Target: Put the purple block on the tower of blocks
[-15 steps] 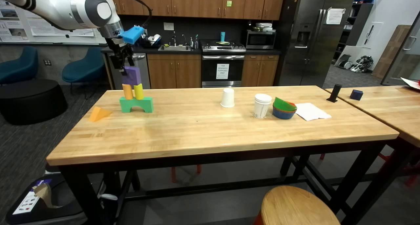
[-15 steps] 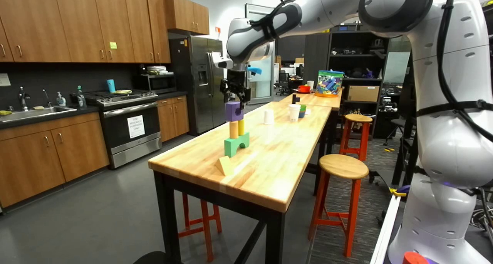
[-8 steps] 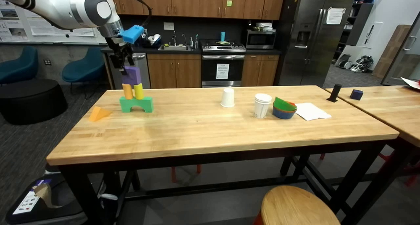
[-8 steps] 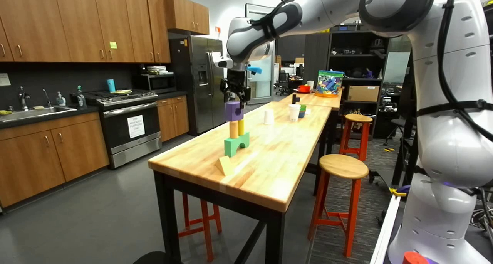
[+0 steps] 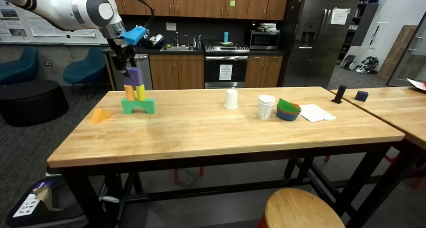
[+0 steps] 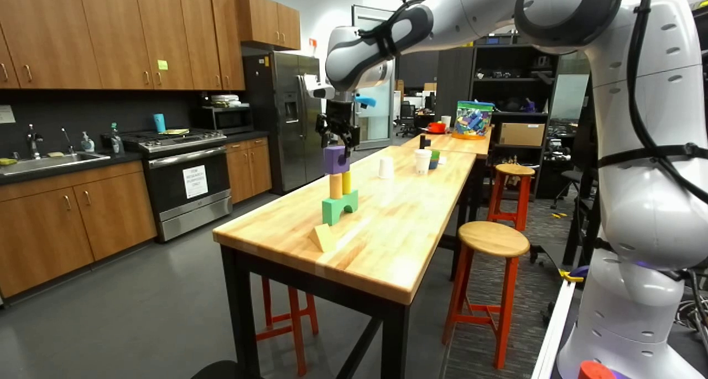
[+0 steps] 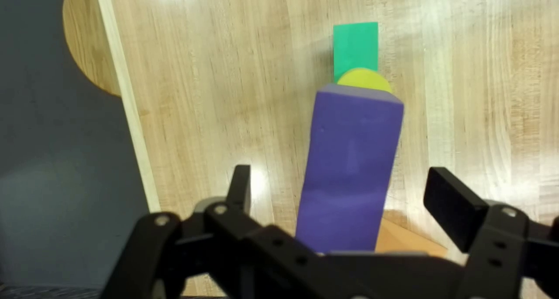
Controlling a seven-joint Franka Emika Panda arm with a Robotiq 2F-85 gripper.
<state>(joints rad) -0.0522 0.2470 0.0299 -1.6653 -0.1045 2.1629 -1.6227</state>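
Observation:
The purple block (image 5: 134, 77) lies across an orange cylinder (image 5: 129, 93) and a yellow cylinder (image 5: 141, 93), both upright on the green arch (image 5: 143, 104); together they form the tower of blocks. In the wrist view the long purple block (image 7: 349, 172) points away from the palm, its near end hidden by the gripper body. My open gripper (image 7: 340, 187) straddles it, with table visible between the block and each finger. Beyond its far end show the yellow cylinder (image 7: 364, 79) and the green arch (image 7: 356, 46). The gripper (image 6: 337, 145) is just over the tower in an exterior view.
An orange wedge (image 5: 101, 115) lies on the table beside the tower. Farther along stand an upturned white cup (image 5: 231, 99), stacked cups (image 5: 266, 107) and bowls (image 5: 288, 110) next to a paper sheet (image 5: 317, 113). The tower stands near one end of the table (image 6: 376, 257).

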